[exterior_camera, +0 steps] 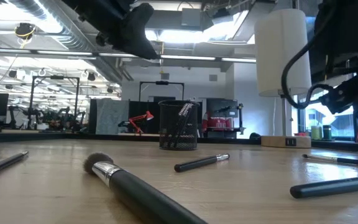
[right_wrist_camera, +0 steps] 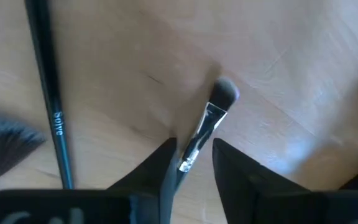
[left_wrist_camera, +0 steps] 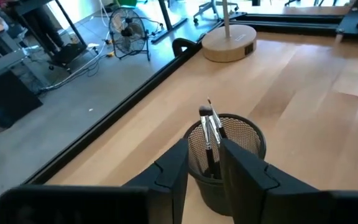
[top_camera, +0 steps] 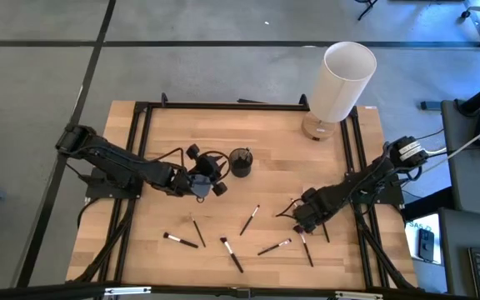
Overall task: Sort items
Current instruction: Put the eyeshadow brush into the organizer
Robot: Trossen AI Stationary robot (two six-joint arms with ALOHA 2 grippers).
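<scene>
A thin, light, stiff brush [right_wrist_camera: 205, 134] near the desk's right edge is straddled by the right pincer [right_wrist_camera: 191, 158], fingers apart; its ferrule is best gripped.

The left pincer [left_wrist_camera: 204, 165], also apart, is held up beside the mesh cup [left_wrist_camera: 244, 146].

Right wrist view: the black brush [right_wrist_camera: 50, 102] is cut off at 12 and 6 o'clock, and the small brush's [right_wrist_camera: 209, 124] handle is hidden between the right gripper's [right_wrist_camera: 194, 168] fingers. Low view: the foreground brush [exterior_camera: 142, 190] runs off at 6 o'clock.

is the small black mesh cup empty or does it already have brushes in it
Not empty. The black mesh cup holds three brushes standing inside, tips poking above the rim, just ahead of the left gripper.
</scene>
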